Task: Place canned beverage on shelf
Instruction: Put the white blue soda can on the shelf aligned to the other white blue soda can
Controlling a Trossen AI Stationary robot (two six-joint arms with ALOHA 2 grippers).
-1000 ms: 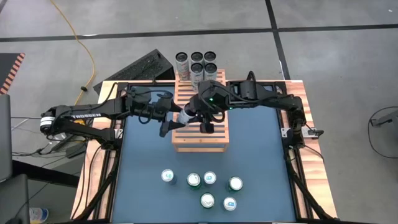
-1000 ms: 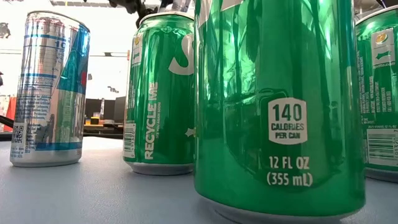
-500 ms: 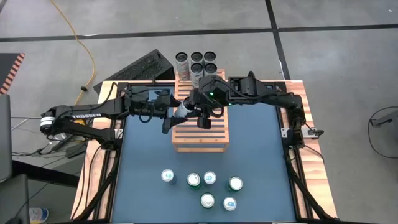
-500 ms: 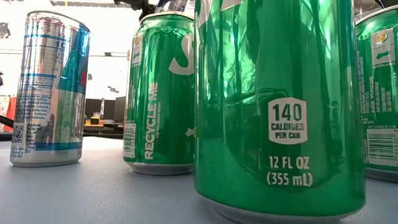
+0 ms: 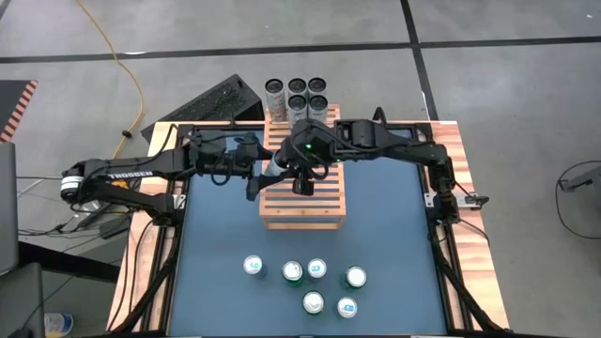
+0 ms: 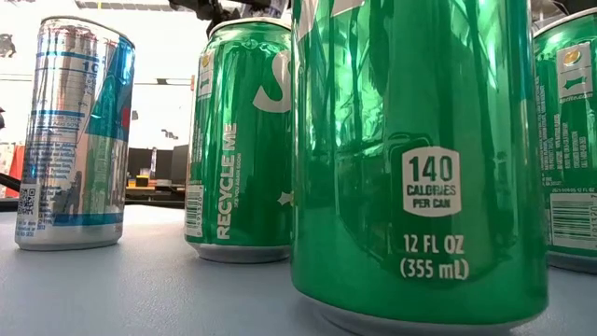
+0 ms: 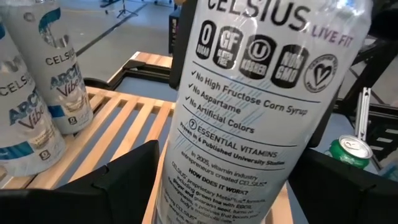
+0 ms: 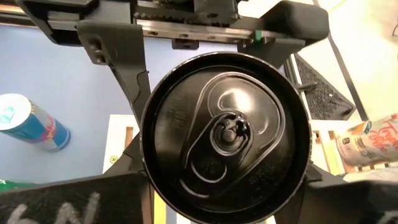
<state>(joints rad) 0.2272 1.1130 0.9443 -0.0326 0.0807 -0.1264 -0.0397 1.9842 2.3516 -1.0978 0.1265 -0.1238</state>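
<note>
Left jaws grip can (image 7: 249, 112); shelf (image 5: 302, 202) five; table (image 5: 216, 244) six.

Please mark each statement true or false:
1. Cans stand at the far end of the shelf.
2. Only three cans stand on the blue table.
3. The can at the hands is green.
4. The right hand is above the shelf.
1. True: several cans stand at the far end of the shelf.
2. False: six loose cans stand there.
3. False: the held can is white, with black print.
4. True: the right hand is over the slats.
</note>
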